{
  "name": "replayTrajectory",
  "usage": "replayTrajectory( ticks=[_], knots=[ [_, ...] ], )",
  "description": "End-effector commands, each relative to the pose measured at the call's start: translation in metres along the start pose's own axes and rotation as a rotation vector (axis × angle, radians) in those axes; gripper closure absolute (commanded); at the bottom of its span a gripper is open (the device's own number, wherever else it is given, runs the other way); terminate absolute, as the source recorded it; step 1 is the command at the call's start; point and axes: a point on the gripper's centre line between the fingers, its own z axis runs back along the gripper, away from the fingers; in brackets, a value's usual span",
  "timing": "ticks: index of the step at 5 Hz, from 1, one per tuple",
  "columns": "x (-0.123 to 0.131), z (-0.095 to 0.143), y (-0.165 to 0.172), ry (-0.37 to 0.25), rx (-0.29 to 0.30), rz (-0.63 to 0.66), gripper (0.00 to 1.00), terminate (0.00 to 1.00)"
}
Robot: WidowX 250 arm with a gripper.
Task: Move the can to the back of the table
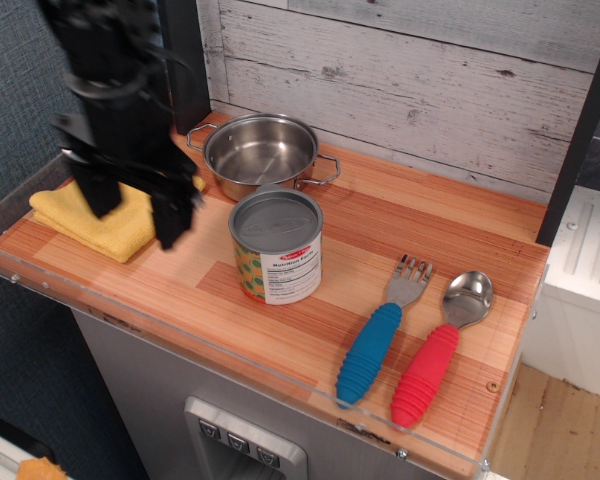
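Note:
The can (276,246) stands upright near the middle of the wooden table (330,300), just in front of the steel pot. It has a grey lid, a white label with a red logo and a green-orange side. My black gripper (135,212) is blurred with motion, above the table to the left of the can and apart from it. Its two fingers (170,220) point down with a wide gap between them, open and empty.
A steel two-handled pot (260,152) stands behind the can near the plank wall. A yellow cloth (105,218) lies at the left, partly hidden by the gripper. A blue-handled fork (378,340) and a red-handled spoon (435,355) lie at the front right. A clear rim edges the table.

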Motion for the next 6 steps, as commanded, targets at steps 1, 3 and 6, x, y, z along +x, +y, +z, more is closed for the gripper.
replayTrajectory(
  ticks=[1,3,6],
  knots=[
    [0.004,-0.006,-0.019,0.014,0.026,-0.344,0.00,0.00],
    [0.026,-0.019,-0.032,-0.016,0.017,-0.372,0.00,0.00],
    [0.055,-0.018,-0.039,-0.101,-0.078,-0.385,0.00,0.00]
  ],
)
